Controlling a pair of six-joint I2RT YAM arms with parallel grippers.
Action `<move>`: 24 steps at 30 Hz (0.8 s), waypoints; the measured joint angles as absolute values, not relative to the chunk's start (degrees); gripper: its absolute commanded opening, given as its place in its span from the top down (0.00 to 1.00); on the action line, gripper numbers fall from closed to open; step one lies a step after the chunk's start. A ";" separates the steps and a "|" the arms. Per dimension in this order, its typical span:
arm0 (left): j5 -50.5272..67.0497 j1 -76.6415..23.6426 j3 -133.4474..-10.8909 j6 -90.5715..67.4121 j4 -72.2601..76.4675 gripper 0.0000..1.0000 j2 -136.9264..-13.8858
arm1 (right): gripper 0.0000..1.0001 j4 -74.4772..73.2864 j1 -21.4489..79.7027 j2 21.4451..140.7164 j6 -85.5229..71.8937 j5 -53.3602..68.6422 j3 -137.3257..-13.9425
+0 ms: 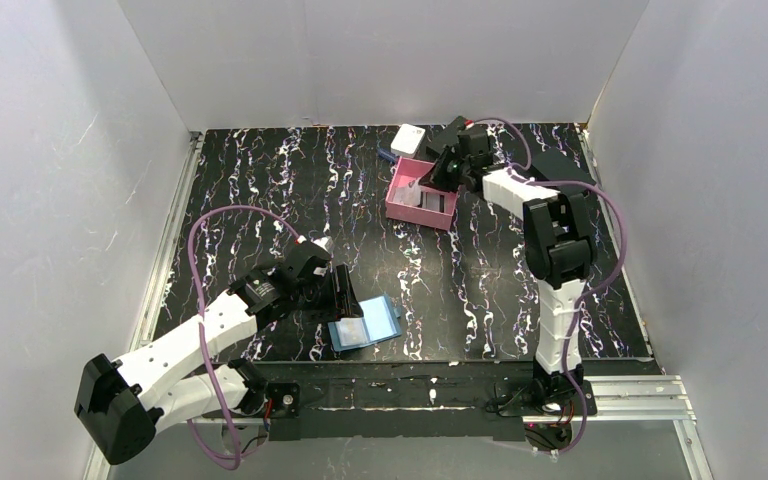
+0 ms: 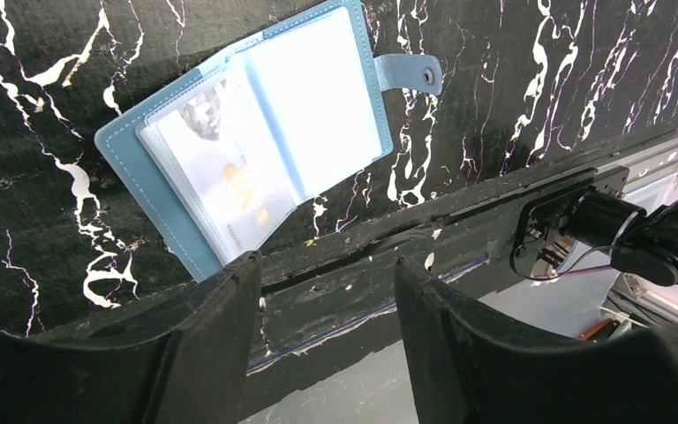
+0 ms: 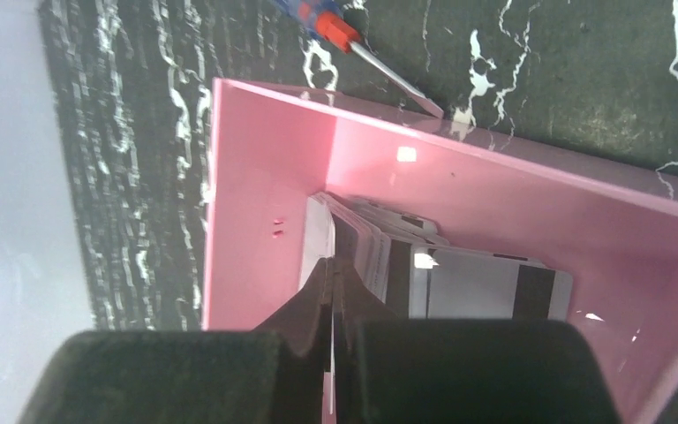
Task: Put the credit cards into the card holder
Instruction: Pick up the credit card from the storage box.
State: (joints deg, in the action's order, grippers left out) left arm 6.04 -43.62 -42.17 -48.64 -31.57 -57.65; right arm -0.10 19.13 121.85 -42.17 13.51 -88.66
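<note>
The blue card holder lies open on the black marbled table near its front edge. In the left wrist view the card holder shows a pale card with orange print in its left clear sleeve. My left gripper hangs open and empty just behind the holder's left part, over the table; the top view shows the left gripper to the holder's left. Far back, my right gripper reaches into the pink tray. The right gripper is shut on the edge of a white credit card beside the stacked credit cards.
A screwdriver with a red and blue handle lies just outside the pink tray's wall. A small white box sits behind the tray. A flat black box lies at the back right. White walls close in three sides.
</note>
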 measured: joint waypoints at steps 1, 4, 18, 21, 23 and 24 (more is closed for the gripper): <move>6.04 -43.59 -42.17 -48.62 -31.57 0.42 -57.58 | 0.99 0.68 18.76 121.46 -42.95 14.12 -88.40; 6.51 -43.02 -42.17 -48.41 -31.59 0.36 -57.54 | 0.99 2.38 17.90 119.79 -44.13 15.39 -88.36; 23.62 -26.04 -46.34 -48.97 -25.98 0.26 -55.95 | 0.99 2.78 16.67 108.52 -45.72 22.43 -88.47; 27.67 -24.25 -47.70 -50.55 -22.25 0.25 -56.54 | 0.99 3.09 16.67 106.29 -47.42 25.81 -87.06; 30.44 -22.56 -47.99 -52.40 -18.68 0.25 -57.46 | 0.99 3.24 16.76 104.47 -48.88 28.20 -85.23; 31.48 -21.63 -48.02 -53.32 -17.10 0.24 -57.98 | 0.99 3.26 16.84 103.73 -49.58 29.29 -84.37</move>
